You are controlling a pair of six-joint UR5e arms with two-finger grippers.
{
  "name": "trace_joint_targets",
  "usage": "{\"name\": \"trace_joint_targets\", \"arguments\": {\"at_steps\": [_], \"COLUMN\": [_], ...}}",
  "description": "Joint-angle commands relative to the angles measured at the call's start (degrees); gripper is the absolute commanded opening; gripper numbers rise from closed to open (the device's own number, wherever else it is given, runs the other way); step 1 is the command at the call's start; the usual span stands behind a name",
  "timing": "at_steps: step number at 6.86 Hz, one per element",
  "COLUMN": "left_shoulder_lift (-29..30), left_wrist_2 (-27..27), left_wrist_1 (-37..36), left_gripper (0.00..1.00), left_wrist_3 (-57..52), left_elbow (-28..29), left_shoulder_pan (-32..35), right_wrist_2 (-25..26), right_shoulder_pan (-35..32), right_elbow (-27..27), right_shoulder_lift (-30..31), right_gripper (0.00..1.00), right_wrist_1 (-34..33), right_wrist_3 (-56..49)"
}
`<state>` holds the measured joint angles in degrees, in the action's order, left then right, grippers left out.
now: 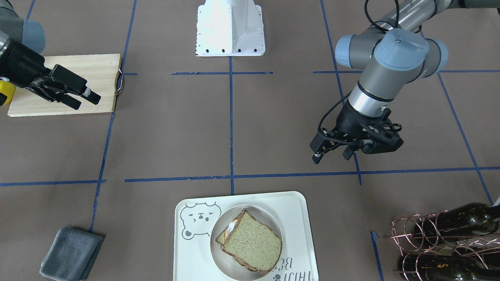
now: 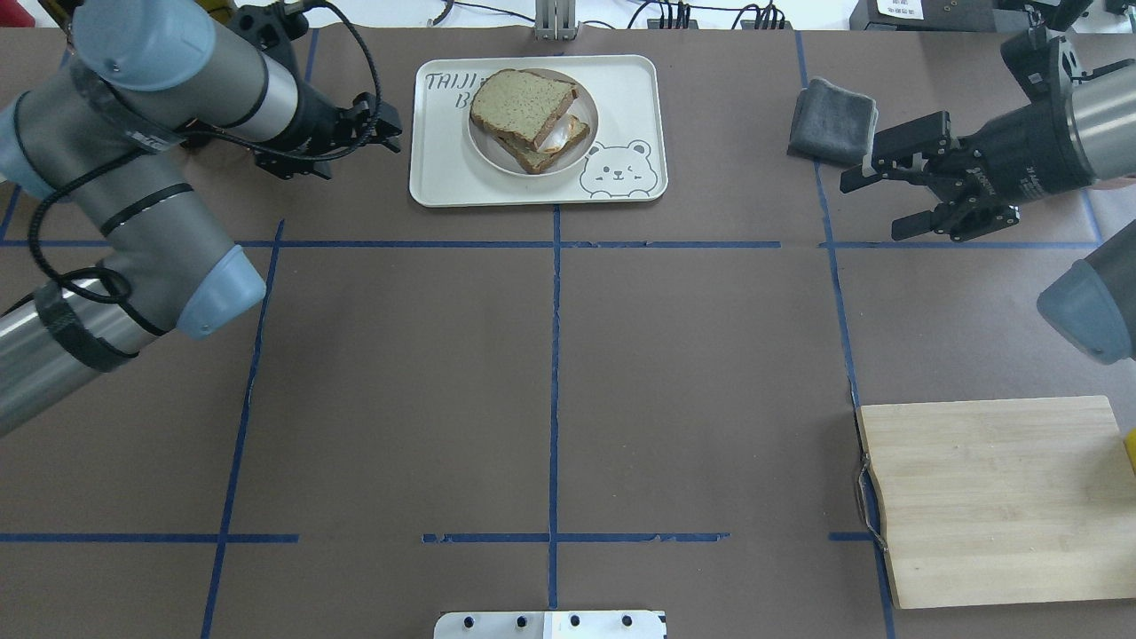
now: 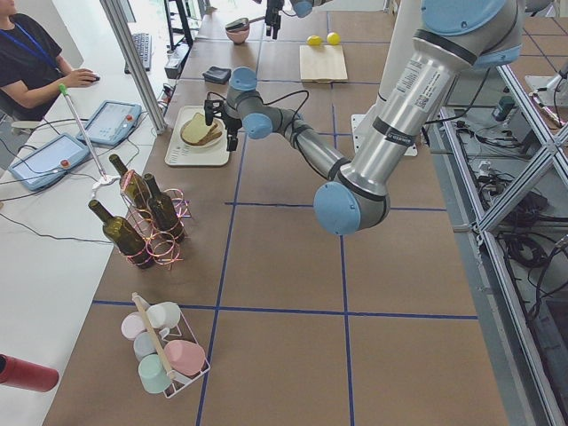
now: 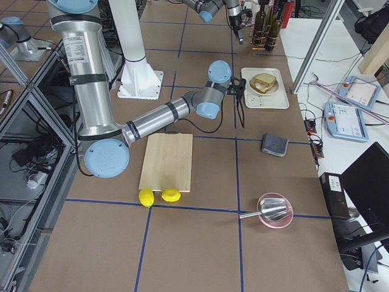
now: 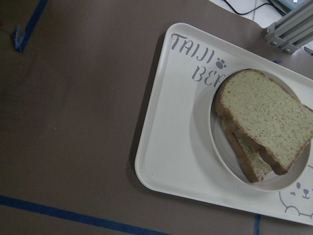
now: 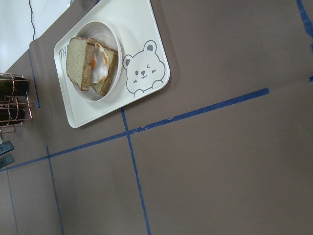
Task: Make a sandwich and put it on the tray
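Note:
The sandwich (image 1: 250,242) lies on a small round white dish (image 1: 269,220) on the cream tray (image 1: 300,218) with the bear face, at the table's operator side. White egg and orange yolk show between the slices in the right wrist view (image 6: 90,63). The overhead view shows the sandwich (image 2: 528,111) on the tray (image 2: 444,169). My left gripper (image 1: 332,152) is open and empty, above the table beside the tray's end, and also shows overhead (image 2: 390,133). My right gripper (image 2: 874,200) is open and empty, well away from the tray on the other side.
A pale wooden cutting board (image 2: 994,497) lies near the robot's right side, with two lemons (image 4: 146,196) at its edge. A folded grey cloth (image 2: 832,120) lies right of the tray. Wine bottles in a copper rack (image 1: 449,242) stand beyond the left gripper. The robot's base (image 1: 230,29) is at mid table.

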<state>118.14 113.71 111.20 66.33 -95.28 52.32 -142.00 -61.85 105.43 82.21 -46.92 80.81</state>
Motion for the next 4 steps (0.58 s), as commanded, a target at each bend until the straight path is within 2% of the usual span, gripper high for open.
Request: {"name": "trace_joint_targets", "arguments": {"at_steps": [1, 2, 4], "left_shoulder_lift": [-8.2, -11.4, -12.8], "left_wrist_2": [0.2, 0.3, 0.5], "left_wrist_1": [-0.6, -2.3, -12.6], "left_gripper": [1.00, 1.00, 1.00], "left_wrist_3": [-21.5, -32.1, -51.3], "left_elbow": [-2.2, -2.7, -3.0], "left_shoulder_pan": [7.0, 10.6, 18.3], "right_wrist_2": [1.5, 2.9, 4.5], "right_shoulder_pan": [-2.0, -3.2, -7.7], "right_elbow": [-0.2, -0.2, -0.1], "right_shoulder_lift": [6.4, 9.6, 15.1], "right_gripper": [1.00, 1.00, 1.00], "right_wrist_1": [-8.5, -11.9, -19.6], "right_wrist_3": [-19.3, -29.0, -48.0]}}
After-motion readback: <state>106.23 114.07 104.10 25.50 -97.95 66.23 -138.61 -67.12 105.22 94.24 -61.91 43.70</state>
